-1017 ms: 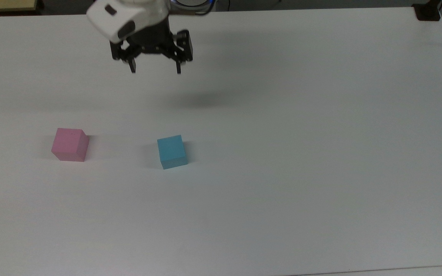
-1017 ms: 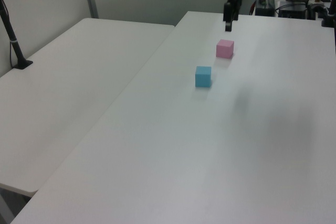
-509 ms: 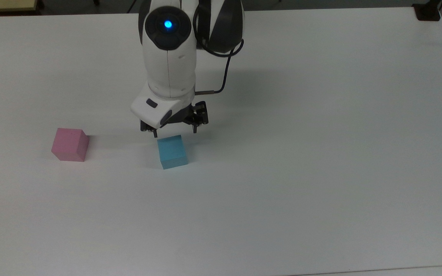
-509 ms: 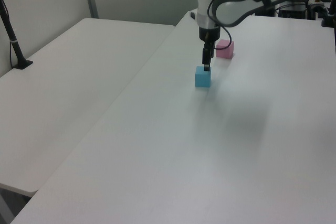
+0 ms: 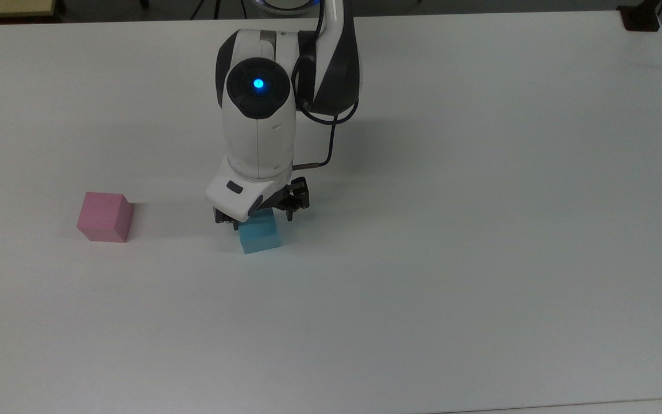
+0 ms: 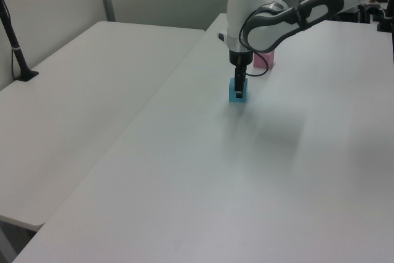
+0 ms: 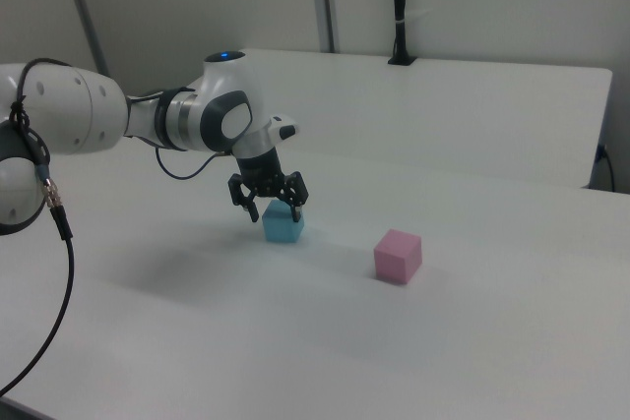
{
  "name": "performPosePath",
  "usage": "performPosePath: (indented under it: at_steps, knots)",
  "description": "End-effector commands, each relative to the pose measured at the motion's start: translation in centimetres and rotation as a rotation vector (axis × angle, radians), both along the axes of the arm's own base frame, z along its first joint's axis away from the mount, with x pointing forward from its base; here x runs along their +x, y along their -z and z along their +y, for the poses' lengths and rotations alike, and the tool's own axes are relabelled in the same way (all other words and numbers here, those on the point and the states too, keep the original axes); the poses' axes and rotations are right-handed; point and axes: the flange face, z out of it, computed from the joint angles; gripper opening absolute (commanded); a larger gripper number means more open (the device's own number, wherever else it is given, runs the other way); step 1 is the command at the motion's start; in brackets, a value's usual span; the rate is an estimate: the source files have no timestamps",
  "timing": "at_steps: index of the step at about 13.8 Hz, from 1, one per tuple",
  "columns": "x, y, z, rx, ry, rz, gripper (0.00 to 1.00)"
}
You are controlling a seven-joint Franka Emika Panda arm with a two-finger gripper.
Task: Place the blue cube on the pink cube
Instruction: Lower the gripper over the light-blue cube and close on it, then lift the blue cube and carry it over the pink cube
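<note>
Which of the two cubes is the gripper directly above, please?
The blue cube: the gripper straddles it, while the pink cube sits apart toward the top view's left.

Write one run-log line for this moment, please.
phase: reaching to grasp | end effector: open, fingers astride blue cube | blue cube: on table | pink cube: apart, bare

The blue cube [image 5: 259,236] sits flat on the white tabletop [image 5: 480,230]; the pink cube [image 5: 104,217] rests well apart.
</note>
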Motion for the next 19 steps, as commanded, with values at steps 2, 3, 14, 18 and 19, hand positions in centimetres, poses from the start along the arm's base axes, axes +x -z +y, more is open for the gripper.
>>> performPosePath:
  at_steps: [2, 3, 14, 18, 19]
  knots:
    - [0.5, 0.6, -0.2, -0.019, -0.026, -0.016, 0.67]
    - [0.7, 0.5, -0.4, -0.019, -0.024, -0.035, 0.36]
    - [-2.1, -8.8, -23.7, -0.033, 0.266, -0.065, 0.31]
    - [-1.9, -7.4, -25.9, -0.06, 0.281, -0.115, 0.69]
    - [-1.9, -7.1, -25.9, -0.062, 0.281, -0.112, 0.86]
